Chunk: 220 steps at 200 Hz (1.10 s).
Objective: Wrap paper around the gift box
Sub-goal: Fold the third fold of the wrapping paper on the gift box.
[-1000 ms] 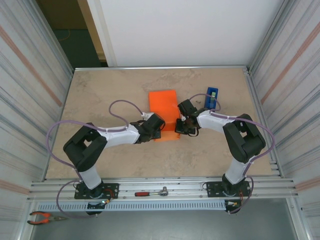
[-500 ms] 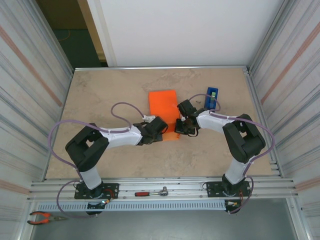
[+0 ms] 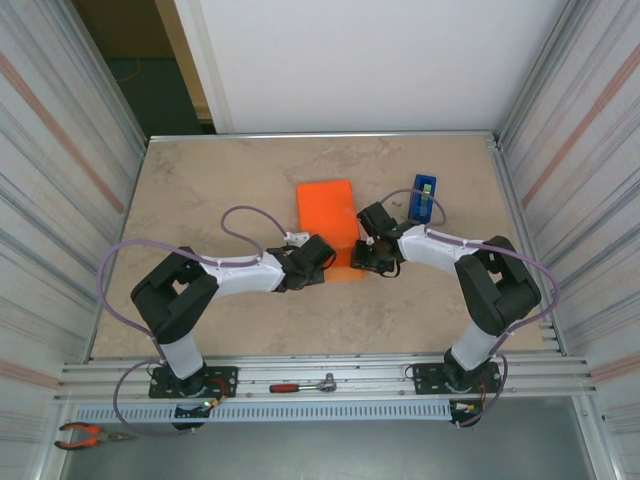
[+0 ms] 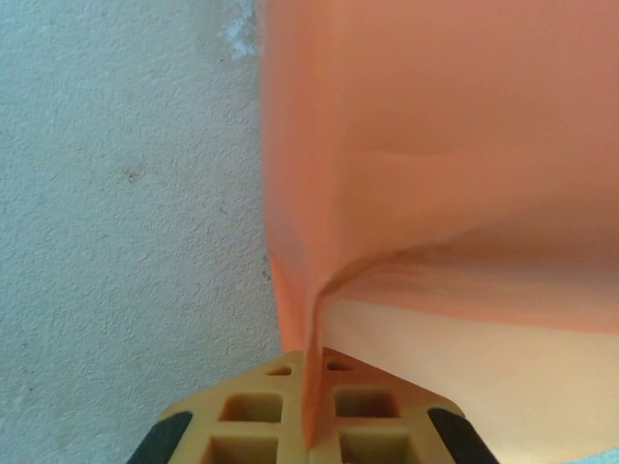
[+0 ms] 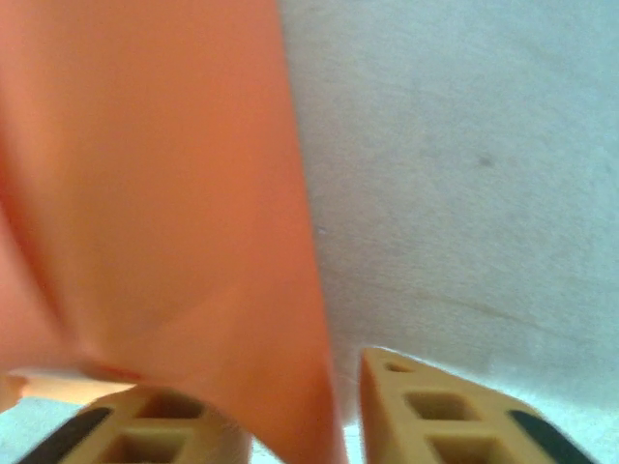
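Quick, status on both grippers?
The left gripper: closed, pinching an edge of the paper.
The right gripper: open, with the paper's edge between its fingers, not clamped.

Seen from above, light falls bright and even on the worktop (image 3: pixel 200 200). The shadows beneath me are faint and soft, and everything is sharp. My left wrist view sits very close, so the paper (image 4: pixel 435 145) looks pale, washed and soft-edged. My right wrist view is blurred all over, the paper smeared.
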Motion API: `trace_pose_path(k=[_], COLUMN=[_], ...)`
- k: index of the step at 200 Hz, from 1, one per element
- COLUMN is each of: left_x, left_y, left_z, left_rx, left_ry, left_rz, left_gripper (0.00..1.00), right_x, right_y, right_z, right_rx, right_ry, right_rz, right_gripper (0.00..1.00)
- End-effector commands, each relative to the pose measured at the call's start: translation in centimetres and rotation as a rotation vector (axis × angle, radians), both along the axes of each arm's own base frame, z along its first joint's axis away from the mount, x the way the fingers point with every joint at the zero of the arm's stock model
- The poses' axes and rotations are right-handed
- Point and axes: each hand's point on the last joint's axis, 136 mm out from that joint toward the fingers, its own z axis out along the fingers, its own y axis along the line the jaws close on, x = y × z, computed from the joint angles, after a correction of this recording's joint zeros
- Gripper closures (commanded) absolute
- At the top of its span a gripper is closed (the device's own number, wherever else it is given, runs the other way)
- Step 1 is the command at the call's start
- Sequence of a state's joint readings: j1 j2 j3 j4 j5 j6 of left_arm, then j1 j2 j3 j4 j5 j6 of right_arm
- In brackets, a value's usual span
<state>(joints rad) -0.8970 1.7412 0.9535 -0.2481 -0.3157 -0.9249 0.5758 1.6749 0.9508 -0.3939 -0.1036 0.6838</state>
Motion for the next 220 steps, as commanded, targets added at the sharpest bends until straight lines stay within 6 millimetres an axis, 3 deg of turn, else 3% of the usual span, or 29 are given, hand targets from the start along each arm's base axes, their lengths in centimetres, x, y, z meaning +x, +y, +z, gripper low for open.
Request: trace_pose_path(k=[1,7,12,27,43,78,100,129,147,220], left_x=[-0.5,-0.5,-0.4,-0.4,-0.3,-0.3,-0.2,-0.1,-0.1,1.3], left_y=[1.3,1.3,1.3,1.2,1.1,1.0,0.9,0.8,0.7,0.3], left_z=[-0.7,-0.7,-0.6,-0.5,-0.5,-0.3,-0.2,0.0,0.3,3.2], left_rx=[0.049,0.049,0.048,0.045,0.043,0.038,0.037,0.036,0.032,-0.06], left_ry=[0.006,0.006,0.003,0.0,-0.002,-0.009,-0.012,-0.02,-0.024,-0.089], left_rz=[0.027,0.025,0.026,0.026,0.021,0.014,0.009,-0.001,-0.016,-0.068], left_gripper=[1.0,1.0,1.0,1.0,1.0,1.0,1.0,1.0,0.94,0.47], right_x=[-0.7,-0.7,-0.7,-0.8,-0.9,-1.0,-0.8,0.6,1.5,2.8], right_y=[-0.6,-0.6,-0.5,-0.4,-0.4,-0.7,-0.8,-0.5,-0.1,0.1], right_z=[-0.8,-1.0,-1.0,-1.2,-0.9,1.5,2.5,2.0,1.3,-0.7], right_rx=[-0.033,-0.034,-0.031,-0.029,-0.021,0.001,0.003,-0.002,-0.018,-0.009], right_ry=[0.025,0.028,0.029,0.03,0.025,-0.028,-0.053,-0.045,-0.042,-0.01], right_rz=[-0.014,-0.014,-0.012,-0.01,-0.008,-0.005,-0.001,0.004,0.011,0.0], right_gripper=[0.87,0.96,0.97,0.83,0.84,0.42,0.28,0.28,0.29,0.41])
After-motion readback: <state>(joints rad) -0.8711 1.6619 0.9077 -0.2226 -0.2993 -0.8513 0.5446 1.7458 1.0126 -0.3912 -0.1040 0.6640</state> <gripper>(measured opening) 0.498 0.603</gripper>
